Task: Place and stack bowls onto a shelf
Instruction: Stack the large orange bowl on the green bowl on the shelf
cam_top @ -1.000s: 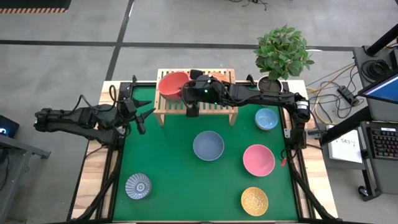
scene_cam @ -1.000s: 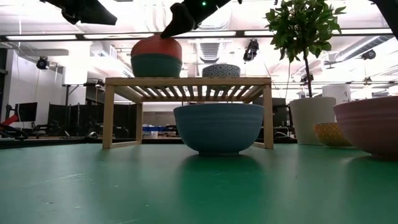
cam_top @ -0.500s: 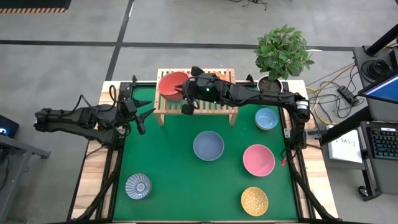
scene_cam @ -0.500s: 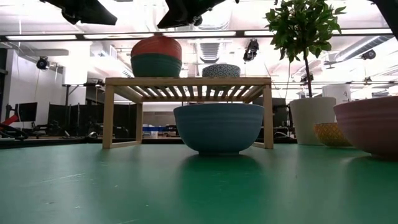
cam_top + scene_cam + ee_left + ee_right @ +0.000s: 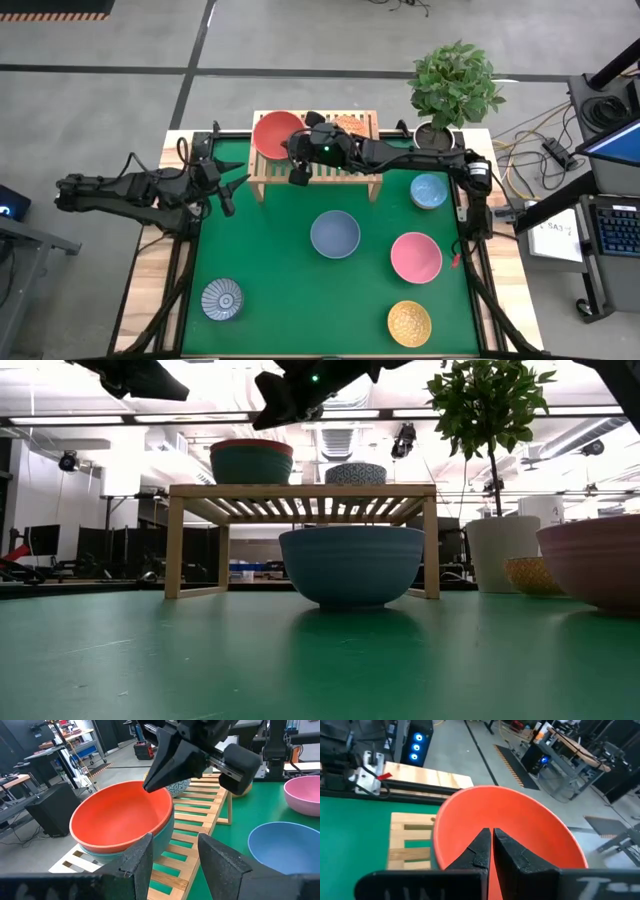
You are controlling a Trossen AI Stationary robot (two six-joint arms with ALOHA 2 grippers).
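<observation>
A red bowl (image 5: 277,133) sits nested level in a green bowl (image 5: 251,466) on the left end of the light-wood shelf (image 5: 300,490). A patterned bowl (image 5: 355,473), orange inside, stands on the shelf to its right, partly under the right arm. My right gripper (image 5: 295,152) hovers shut just above the red bowl's right rim; the low view shows a gap below its tips (image 5: 272,405). My left gripper (image 5: 235,190) waits open above the table's left edge, pointing at the shelf.
On the green mat stand a blue-grey bowl (image 5: 334,234), a pink bowl (image 5: 416,257), a light blue bowl (image 5: 428,190), a yellow patterned bowl (image 5: 409,323) and a dark grey-blue patterned bowl (image 5: 222,299). A potted plant (image 5: 455,85) stands at the far right corner.
The red bowl, which stood tipped and high in the green bowl, has dropped down level into it. My right gripper has shifted slightly toward the table's left, clear of the bowl.
</observation>
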